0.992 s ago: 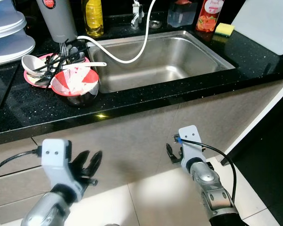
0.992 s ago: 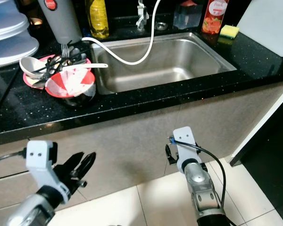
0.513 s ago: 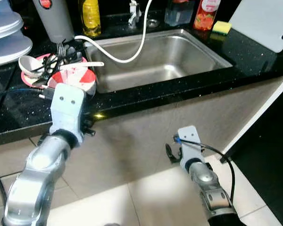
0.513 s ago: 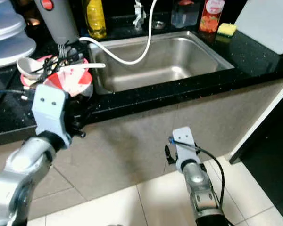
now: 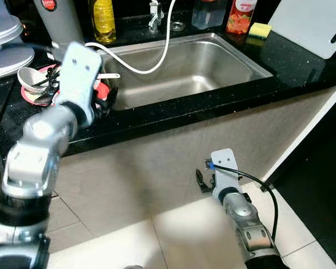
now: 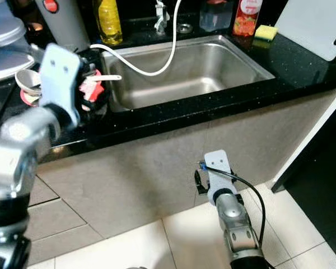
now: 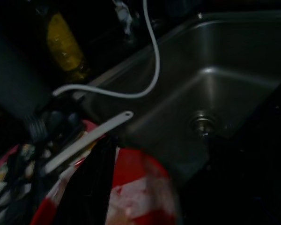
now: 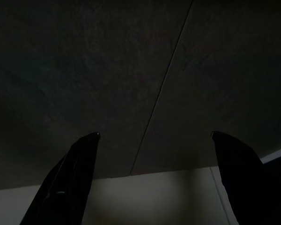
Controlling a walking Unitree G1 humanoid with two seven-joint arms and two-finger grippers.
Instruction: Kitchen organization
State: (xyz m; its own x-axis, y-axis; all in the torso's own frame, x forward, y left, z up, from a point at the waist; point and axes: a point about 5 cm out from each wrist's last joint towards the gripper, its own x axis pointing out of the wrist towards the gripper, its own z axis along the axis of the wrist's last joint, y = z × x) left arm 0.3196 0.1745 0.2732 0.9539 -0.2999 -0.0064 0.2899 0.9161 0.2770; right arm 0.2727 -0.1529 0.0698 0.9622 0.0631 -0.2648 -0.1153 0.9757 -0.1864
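Eye views, upper left: the left gripper [image 5: 103, 98] is raised over the red bowl [image 6: 92, 89] on the black surface [image 5: 302, 61] beside the sink [image 5: 185, 67]; whether it grips, I cannot tell. At top stands a red bottle [image 5: 239, 17], label unreadable.

Left wrist view: a white spoon [image 7: 86, 138] lies across the bowl.

Right wrist view: the right gripper [image 8: 154, 183] is spread wide, released, facing the cabinet panel [image 8: 131, 70].

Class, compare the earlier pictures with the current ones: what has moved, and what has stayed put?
The left gripper has risen from below the counter edge up to the red-and-white bowl beside the sink. The bowl, spoon and hose look unmoved. The right gripper still hangs low before the cabinet, jaws open.
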